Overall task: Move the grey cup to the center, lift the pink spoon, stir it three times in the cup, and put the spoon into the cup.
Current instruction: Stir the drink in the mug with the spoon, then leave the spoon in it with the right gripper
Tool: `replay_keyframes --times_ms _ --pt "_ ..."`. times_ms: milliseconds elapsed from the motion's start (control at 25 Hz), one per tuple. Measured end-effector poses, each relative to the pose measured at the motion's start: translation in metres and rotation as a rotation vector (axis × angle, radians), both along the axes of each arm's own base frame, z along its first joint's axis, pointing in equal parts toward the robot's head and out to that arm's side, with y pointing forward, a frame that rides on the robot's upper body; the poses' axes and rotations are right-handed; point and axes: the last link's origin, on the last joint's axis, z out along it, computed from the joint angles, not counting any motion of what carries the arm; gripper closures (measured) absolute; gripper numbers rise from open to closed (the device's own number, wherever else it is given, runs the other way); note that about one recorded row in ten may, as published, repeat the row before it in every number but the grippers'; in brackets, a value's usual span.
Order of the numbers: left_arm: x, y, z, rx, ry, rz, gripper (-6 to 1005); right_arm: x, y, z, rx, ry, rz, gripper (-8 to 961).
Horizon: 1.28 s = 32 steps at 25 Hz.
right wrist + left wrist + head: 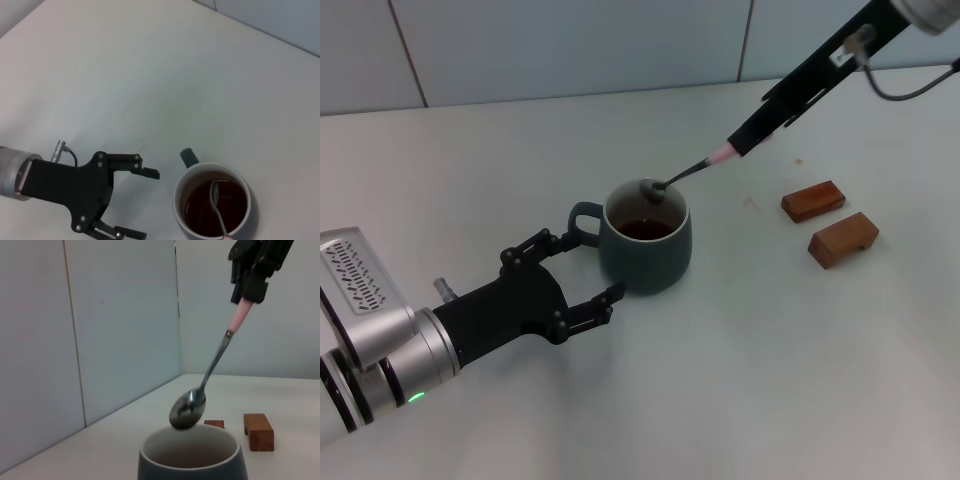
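The grey cup [645, 250] stands mid-table with dark liquid inside and its handle toward my left gripper. It also shows in the left wrist view [192, 457] and the right wrist view [212, 206]. My right gripper [742, 142] is shut on the pink spoon [685, 173] by its pink handle. The spoon slants down, with its silver bowl just above the cup's rim [187, 410]. From above, the spoon [217, 200] lies over the liquid. My left gripper [592, 268] is open and empty beside the cup on the handle side, a little apart from it [145, 204].
Two brown rectangular blocks [813, 200] [843, 239] lie on the white table to the right of the cup. A pale panelled wall [570, 45] runs along the table's far edge.
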Motion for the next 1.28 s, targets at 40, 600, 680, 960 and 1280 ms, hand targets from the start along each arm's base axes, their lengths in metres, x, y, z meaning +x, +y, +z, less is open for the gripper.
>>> replay_keyframes --times_ms 40,600,680,960,1280 --pt "0.000 0.000 0.000 0.000 0.000 0.000 163 0.000 0.003 -0.007 -0.011 -0.007 -0.004 830" --pt "0.001 -0.001 0.000 -0.002 -0.007 -0.003 163 0.006 0.014 -0.059 -0.110 -0.087 -0.014 830" --pt "0.001 -0.001 0.000 -0.002 -0.008 -0.003 163 0.003 0.015 -0.066 -0.111 -0.097 0.006 830" --pt "0.002 -0.001 -0.001 -0.004 -0.011 -0.005 163 0.002 0.027 -0.071 -0.052 -0.166 0.052 830" --pt "0.003 -0.002 -0.002 -0.007 -0.015 -0.006 163 0.012 0.027 -0.060 -0.053 -0.218 0.027 830"
